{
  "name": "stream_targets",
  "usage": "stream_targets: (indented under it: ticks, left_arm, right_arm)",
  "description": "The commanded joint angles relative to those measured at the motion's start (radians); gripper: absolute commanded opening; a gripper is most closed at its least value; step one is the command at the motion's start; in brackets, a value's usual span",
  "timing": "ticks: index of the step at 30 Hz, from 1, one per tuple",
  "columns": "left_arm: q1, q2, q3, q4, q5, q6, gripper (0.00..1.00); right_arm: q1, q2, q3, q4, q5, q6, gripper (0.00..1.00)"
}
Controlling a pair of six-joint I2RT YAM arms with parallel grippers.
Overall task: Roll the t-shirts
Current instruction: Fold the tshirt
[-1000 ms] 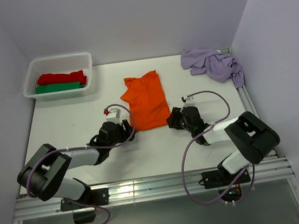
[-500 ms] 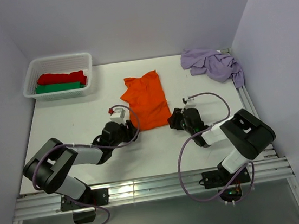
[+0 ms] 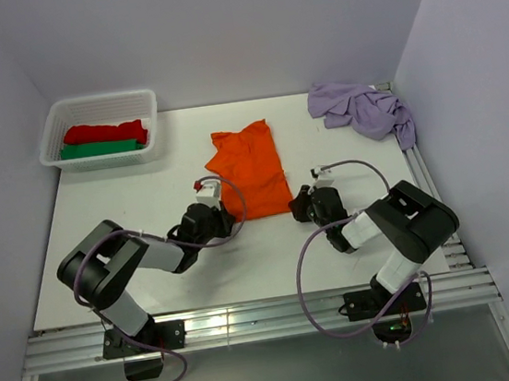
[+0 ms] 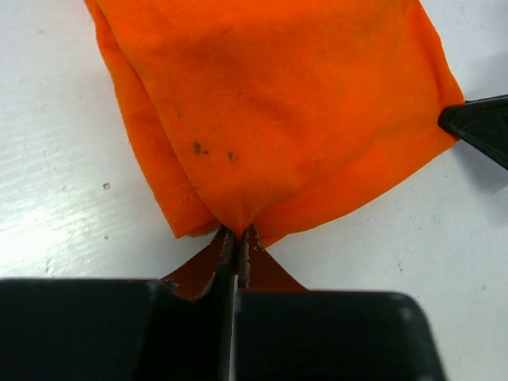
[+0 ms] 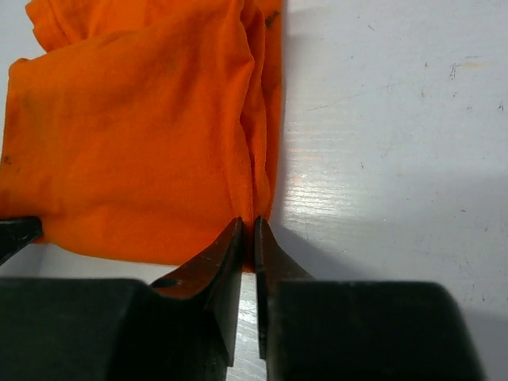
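Down on the white table, the orange t-shirt lies folded into a long strip in the middle, running from near to far. The left gripper sits low at the strip's near left corner. Its jaws are drawn narrow and pinch a small pucker of the orange cloth between the tips. The right gripper sits just as low at the near right corner, jaws almost together, with the folded side edge of the orange t-shirt caught between them. The lilac t-shirt lies crumpled in the far right corner, well apart from both arms. A white basket in the far left corner holds a red roll and a green roll side by side.
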Motion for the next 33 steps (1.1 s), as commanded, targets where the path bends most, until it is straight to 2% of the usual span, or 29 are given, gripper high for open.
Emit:
stream_targets:
  ticks: [1,2,5,9,14,21,23,27,33]
  left_arm:
    - [-0.004,0.034,0.043,0.029,-0.016,0.018,0.03]
    - [-0.004,0.034,0.046,0.029,-0.014,0.016,0.0]
    - [-0.008,0.025,0.042,0.03,-0.008,0.002,0.0]
    - [-0.024,-0.025,0.036,-0.054,-0.002,-0.028,0.0]
    - [-0.064,-0.144,0.037,-0.2,0.001,-0.081,0.0]
    - [-0.073,-0.283,0.092,-0.462,0.049,-0.157,0.0]
    - [-0.071,-0.306,0.098,-0.522,0.061,-0.171,0.0]
    - [-0.071,-0.36,0.103,-0.605,0.072,-0.228,0.0]
    - [-0.07,-0.389,0.18,-0.746,0.165,-0.298,0.0]
  right_arm:
    - [0.005,0.02,-0.023,0.045,0.014,-0.014,0.13]
    - [0.005,0.016,-0.029,0.045,0.008,-0.008,0.1]
    - [0.007,-0.004,-0.04,0.028,-0.008,0.009,0.06]
    - [0.017,-0.124,-0.044,-0.13,-0.012,0.044,0.0]
    - [0.04,-0.303,-0.04,-0.323,-0.018,0.111,0.0]
    - [0.056,-0.474,0.025,-0.724,-0.087,0.208,0.0]
    - [0.056,-0.526,0.035,-0.785,-0.103,0.225,0.0]
    - [0.056,-0.575,0.078,-0.967,-0.103,0.233,0.0]
    - [0.056,-0.554,0.215,-1.176,-0.181,0.236,0.0]
